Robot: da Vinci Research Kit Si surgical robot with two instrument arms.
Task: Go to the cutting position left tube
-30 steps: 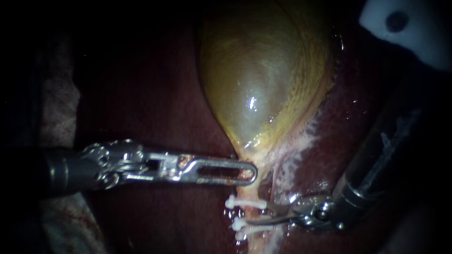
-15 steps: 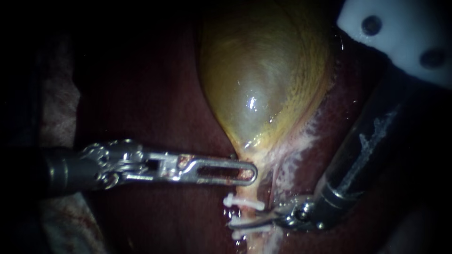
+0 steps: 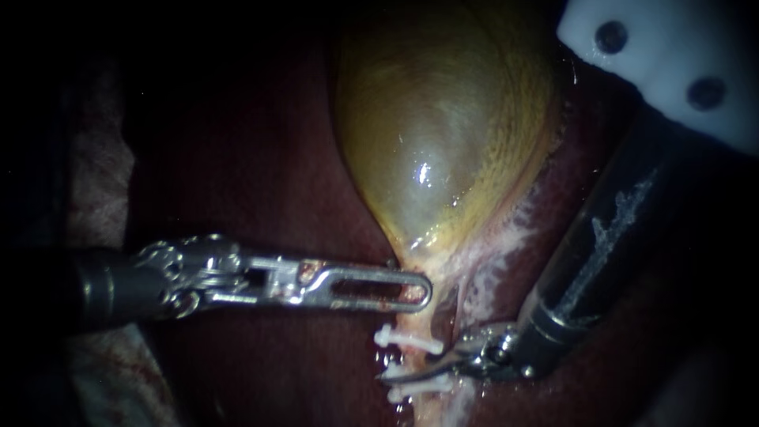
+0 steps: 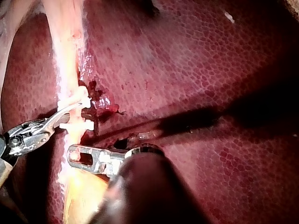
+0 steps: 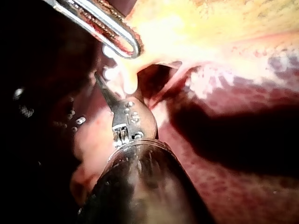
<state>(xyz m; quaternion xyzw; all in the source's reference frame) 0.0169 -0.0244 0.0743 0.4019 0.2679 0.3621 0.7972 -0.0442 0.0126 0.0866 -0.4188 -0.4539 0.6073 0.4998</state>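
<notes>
Your field holds: gallbladder (image 3: 443, 142), yellow-green, amber-speckled at the edge; liver (image 4: 210, 70), dark red, finely mottled; tube (image 4: 67, 51), pale cream; clips (image 3: 407, 340), white; your left instrument (image 3: 425, 291), silver, perhaps blood-flecked.

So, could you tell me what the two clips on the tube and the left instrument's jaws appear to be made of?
The clips look like white, matte plastic: opaque, with no metallic glint. The left instrument has jaws, shut on the gallbladder, that look like polished steel: silvery with bright highlights, blood-smeared around the slot. Neither is certain from looks alone.
</notes>
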